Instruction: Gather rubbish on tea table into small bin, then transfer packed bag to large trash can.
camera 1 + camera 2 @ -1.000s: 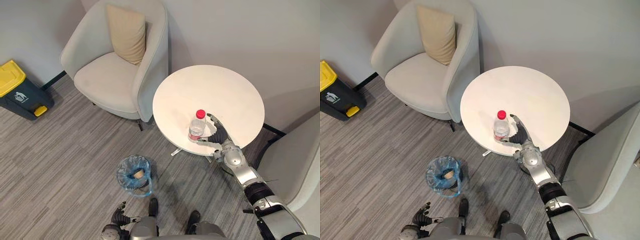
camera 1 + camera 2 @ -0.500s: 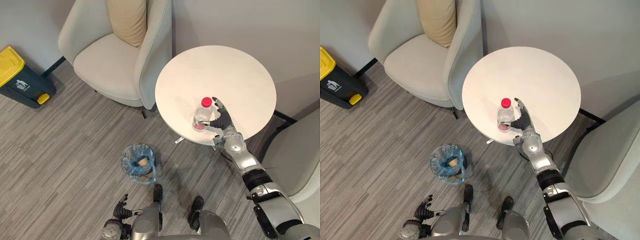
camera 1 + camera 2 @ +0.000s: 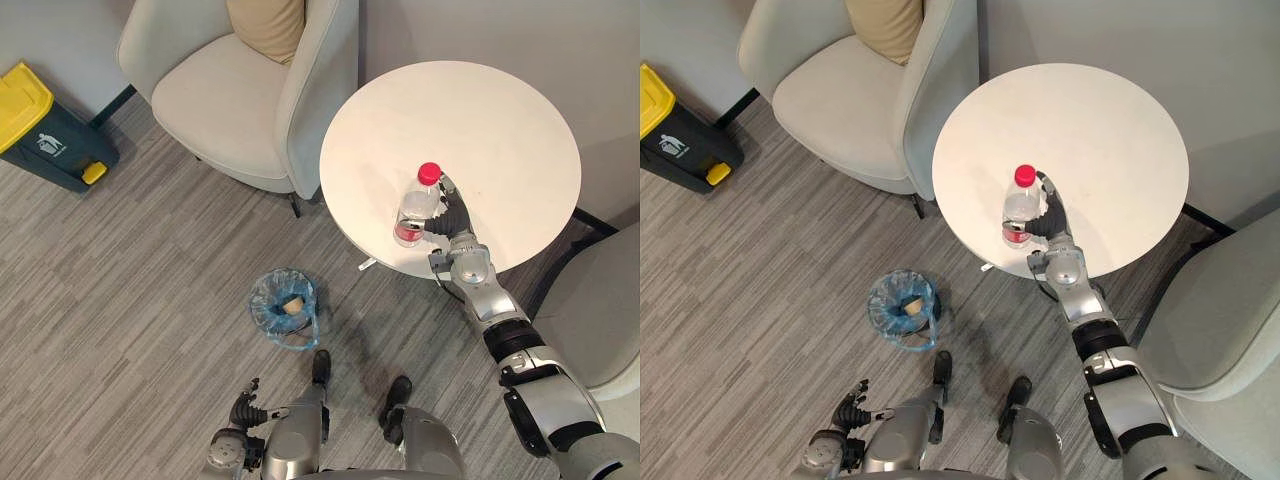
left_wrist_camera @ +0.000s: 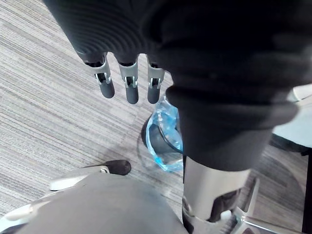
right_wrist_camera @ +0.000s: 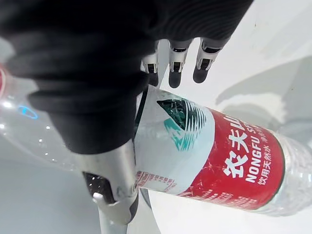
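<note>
A clear plastic bottle [image 3: 414,206] with a red cap and red label stands upright near the front edge of the round white tea table [image 3: 490,110]. My right hand [image 3: 456,226] is against its right side. The thumb [image 5: 114,190] lies across the label and the fingers [image 5: 175,68] reach straight past the bottle's far side, so the hand is open. The small bin [image 3: 283,304] with a blue bag stands on the floor left of the table, a tan scrap inside. My left hand [image 3: 243,411] hangs low and open above the floor, near the bin [image 4: 163,139].
A dark large trash can [image 3: 42,132] with a yellow lid stands at the far left by the wall. A pale armchair [image 3: 225,95] with a beige cushion sits left of the table. A second pale chair [image 3: 600,320] is at the right.
The camera has shifted, so the whole scene sits differently. My right hand has closed in on the bottle, with its thumb now across the label. The bottle still stands on the table.
</note>
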